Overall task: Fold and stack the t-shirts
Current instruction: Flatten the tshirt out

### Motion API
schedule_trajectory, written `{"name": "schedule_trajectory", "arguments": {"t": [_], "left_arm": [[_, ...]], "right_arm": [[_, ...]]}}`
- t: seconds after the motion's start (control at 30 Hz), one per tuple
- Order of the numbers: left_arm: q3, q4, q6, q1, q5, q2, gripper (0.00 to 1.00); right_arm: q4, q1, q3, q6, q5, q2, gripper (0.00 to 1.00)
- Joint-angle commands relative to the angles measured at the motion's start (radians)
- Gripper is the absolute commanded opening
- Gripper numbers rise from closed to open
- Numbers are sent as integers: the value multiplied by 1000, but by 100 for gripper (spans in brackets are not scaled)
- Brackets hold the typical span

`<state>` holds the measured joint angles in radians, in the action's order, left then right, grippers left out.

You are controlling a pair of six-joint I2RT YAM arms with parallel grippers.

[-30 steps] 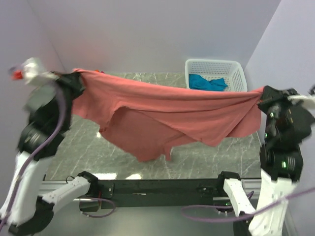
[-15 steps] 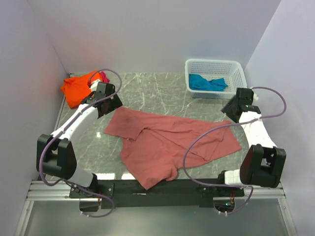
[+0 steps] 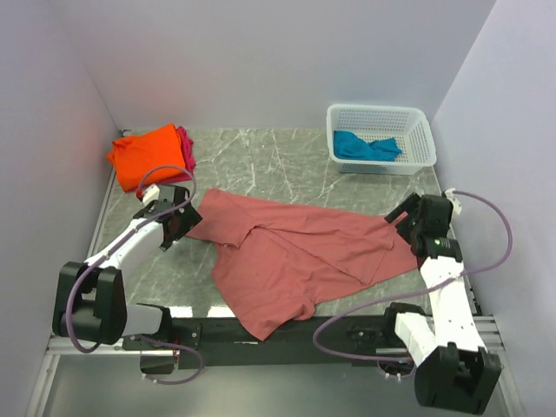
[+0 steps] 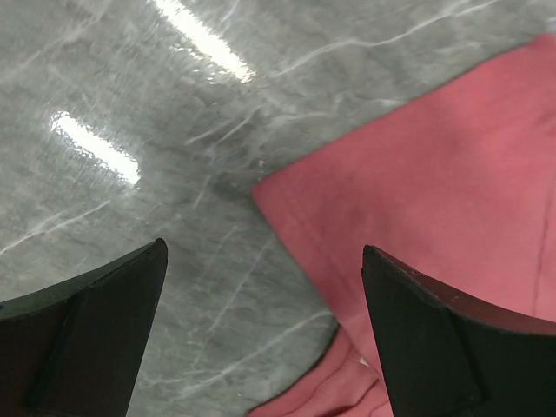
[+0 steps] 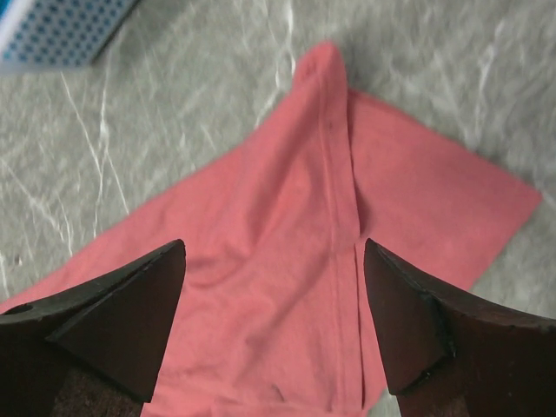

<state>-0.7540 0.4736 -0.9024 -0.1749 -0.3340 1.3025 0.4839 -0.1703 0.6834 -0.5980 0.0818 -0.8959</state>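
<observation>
1. Lying spread but rumpled on the grey marbled bench point(image 3: 261, 161), the dusty salmon-pink cloth t-shirt point(image 3: 295, 252) has one lobe reaching over the bench's near edge.
2. The left end effector point(image 3: 176, 219) hovers at the pink shirt's left corner, its fingers spread wide with nothing between them.
3. The right end effector point(image 3: 407, 219) sits over the pink shirt's right end, fingers apart and gripping nothing. A raised seam fold lies beneath the gap.
4. Beyond the pink shirt's left end rests a folded bright orange t-shirt point(image 3: 146, 155), with a magenta t-shirt point(image 3: 185, 143) peeking out beside it.
5. Beyond the pink shirt's right end, a bunched teal blue t-shirt point(image 3: 365, 146) lies inside a white plastic mesh basket point(image 3: 375, 110).
</observation>
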Motion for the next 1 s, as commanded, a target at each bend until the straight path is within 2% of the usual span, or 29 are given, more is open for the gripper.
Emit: {"name": "schedule_trajectory", "arguments": {"t": [0.0, 0.17, 0.23, 0.33, 0.5, 0.57, 0.6, 0.63, 0.73, 0.87, 0.9, 0.97], "left_arm": [[15, -116, -27, 25, 41, 12, 99], [27, -187, -13, 45, 128, 102, 99], [27, -199, -9, 45, 156, 145, 96], [31, -219, -3, 45, 190, 185, 83], [44, -248, 7, 45, 199, 245, 68], [25, -248, 14, 43, 211, 280, 47], [21, -259, 23, 45, 220, 288, 29], [19, -260, 20, 45, 236, 293, 1], [31, -279, 33, 45, 237, 273, 1], [41, -242, 22, 43, 179, 186, 1], [42, -231, 16, 45, 170, 173, 1], [45, -210, 11, 45, 153, 138, 1]], "right_arm": [[19, -3, -54, -29, -63, 77, 89], [143, -5, -108, -10, -97, 136, 89], [177, -3, -113, -16, -85, 163, 89], [194, -3, -102, -29, -145, 180, 89], [242, -3, -71, -37, -149, 187, 89], [257, -3, -73, -42, -157, 195, 89], [263, -1, -76, -49, -162, 199, 88], [269, 0, -77, -54, -169, 201, 88], [295, 38, -82, -74, -168, 192, 87], [346, 259, -82, -195, -36, 143, 87], [355, 355, -84, -218, -22, 128, 87], [366, 405, -100, -265, -4, 89, 86]]}}
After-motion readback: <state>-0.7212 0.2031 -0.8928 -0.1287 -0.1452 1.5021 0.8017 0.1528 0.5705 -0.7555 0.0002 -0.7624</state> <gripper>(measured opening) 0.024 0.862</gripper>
